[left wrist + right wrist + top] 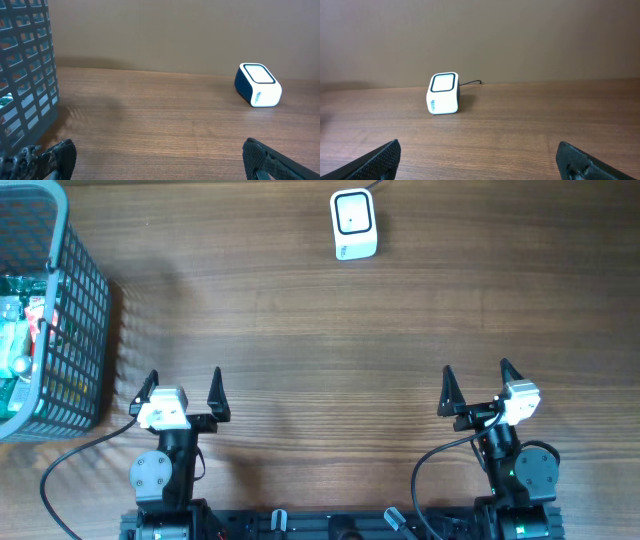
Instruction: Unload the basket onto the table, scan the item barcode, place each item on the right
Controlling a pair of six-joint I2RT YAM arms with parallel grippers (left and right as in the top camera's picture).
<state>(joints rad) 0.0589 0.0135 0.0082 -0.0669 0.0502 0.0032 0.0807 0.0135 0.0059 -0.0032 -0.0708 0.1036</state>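
A white barcode scanner with a dark window stands at the far middle of the table; it also shows as the scanner in the left wrist view and the scanner in the right wrist view. Packaged items lie inside the grey basket at the far left. My left gripper sits open near the front left, nothing between its fingers. My right gripper sits open near the front right, also with nothing in it. Both are well short of the scanner, the left one close beside the basket.
The basket's mesh wall fills the left side of the left wrist view. A thin cable runs from the back of the scanner. Bare wood tabletop lies between the grippers and the scanner.
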